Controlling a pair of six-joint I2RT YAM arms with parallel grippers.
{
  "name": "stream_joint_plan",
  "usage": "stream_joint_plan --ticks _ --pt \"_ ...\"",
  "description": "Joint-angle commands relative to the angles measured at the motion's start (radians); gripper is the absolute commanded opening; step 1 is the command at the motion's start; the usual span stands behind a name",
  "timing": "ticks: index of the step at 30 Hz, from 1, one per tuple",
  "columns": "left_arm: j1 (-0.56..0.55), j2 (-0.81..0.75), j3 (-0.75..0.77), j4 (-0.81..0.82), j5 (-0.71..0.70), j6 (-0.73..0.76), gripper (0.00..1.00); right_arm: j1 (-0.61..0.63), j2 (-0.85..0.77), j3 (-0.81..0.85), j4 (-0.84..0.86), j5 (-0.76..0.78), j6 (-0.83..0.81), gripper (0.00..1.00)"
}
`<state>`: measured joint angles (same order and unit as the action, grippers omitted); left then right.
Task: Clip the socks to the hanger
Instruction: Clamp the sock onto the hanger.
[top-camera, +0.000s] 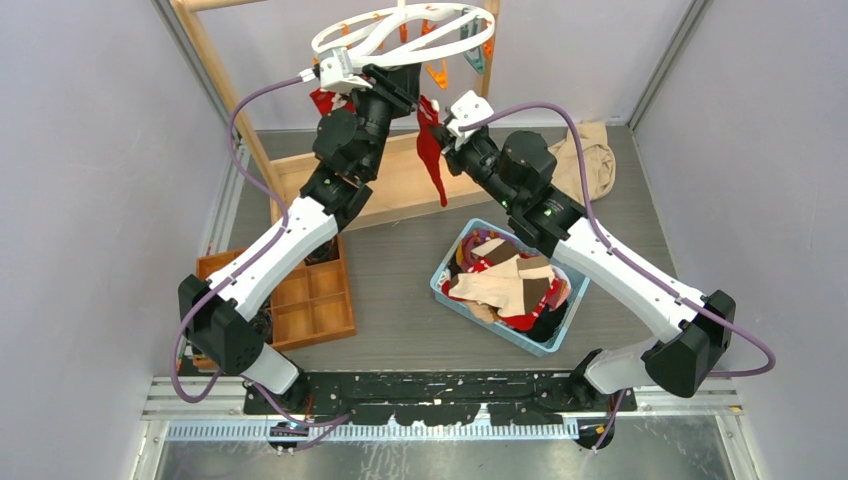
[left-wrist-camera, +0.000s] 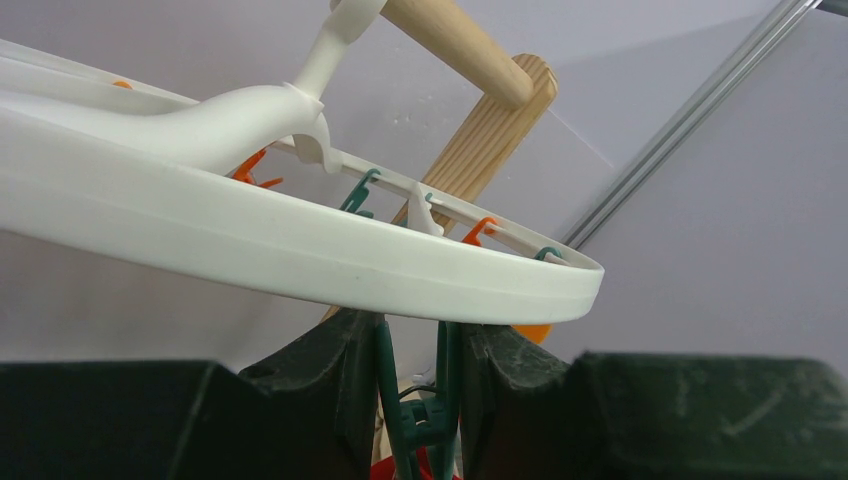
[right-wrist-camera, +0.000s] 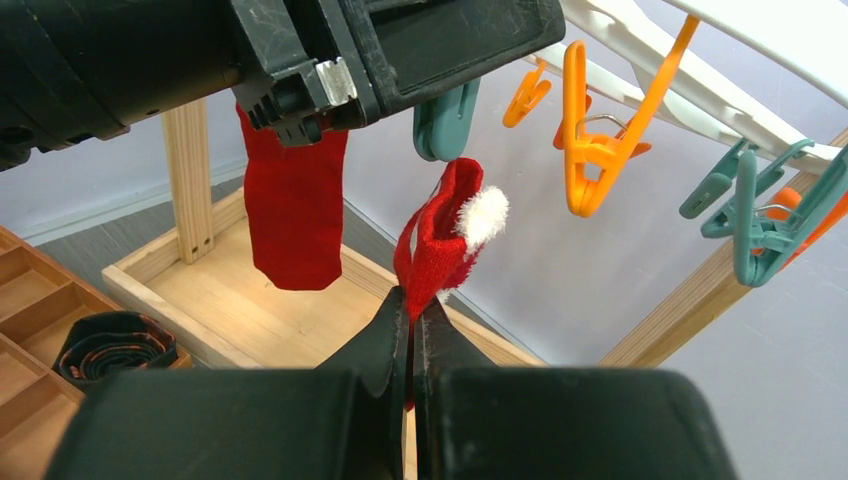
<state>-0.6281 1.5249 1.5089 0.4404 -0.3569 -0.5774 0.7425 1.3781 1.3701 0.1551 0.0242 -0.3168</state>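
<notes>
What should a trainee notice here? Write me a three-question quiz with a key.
1. True or false: the right gripper is shut on a red sock.
2. What does the left gripper pinch? A) a purple sock B) a teal clip C) nothing
3. Fill in: the spare socks lie in a blue ____.
Key: 1 true; 2 B; 3 basket.
</notes>
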Motion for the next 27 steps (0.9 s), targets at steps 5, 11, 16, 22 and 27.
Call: stream_joint_plan --ticks 5,11,16,22,27 --pt "0.017 -0.016 0.022 -0.051 -0.043 -0.021 0.0 0.012 -0.039 0.018 0.036 -0.01 -0.025 0.01" --pt "0.017 -0.016 0.02 -0.055 -0.045 -0.022 0.0 0.014 -0.033 0.027 0.045 -0.01 -0.037 0.01" --pt "0.017 -0.014 0.023 -0.06 -0.047 -0.02 0.0 0.014 -0.028 0.04 0.047 -0.01 -0.052 0.01" --pt "0.017 -0.012 0.027 -0.068 -0.045 -0.019 0.0 0.015 -0.022 0.052 0.053 -0.011 -0.07 0.01" --pt "0.017 -0.01 0.028 -0.069 -0.044 -0.019 0.0 0.017 -0.014 0.064 0.053 -0.01 -0.078 0.01"
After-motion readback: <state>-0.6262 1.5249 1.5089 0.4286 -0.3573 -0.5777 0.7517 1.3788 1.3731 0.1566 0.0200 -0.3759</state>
